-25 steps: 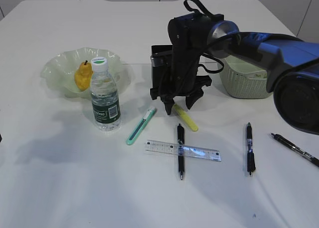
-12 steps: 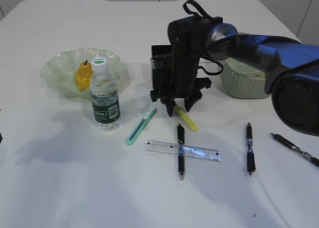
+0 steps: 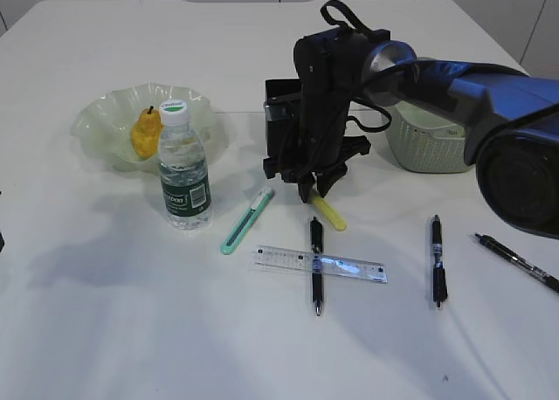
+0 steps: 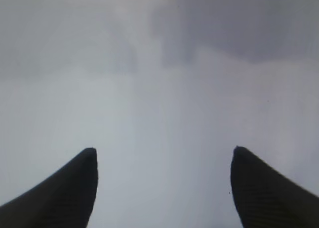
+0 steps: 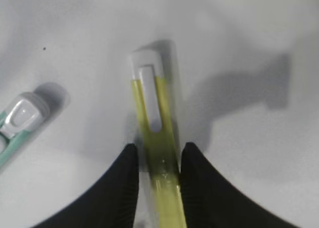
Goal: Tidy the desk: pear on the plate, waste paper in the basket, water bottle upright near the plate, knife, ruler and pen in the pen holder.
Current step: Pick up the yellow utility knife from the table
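I am closing the right gripper [image 5: 157, 163] on the yellow knife, fingers either side of its barrel just below the white clip, on the table [image 3: 131, 330] before the pen holder [image 3: 281, 112]. It is looking light, stiff and smooth; I judge mid-barrel safest. The left gripper [image 4: 162, 161] is hanging spread, empty.

Bright even overhead light, soft shadows on table [image 3: 105, 330], left wrist view blurred

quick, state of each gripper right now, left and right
Left gripper: open, nothing between its fingers.
Right gripper: still closing on the yellow knife, which lies on the table.
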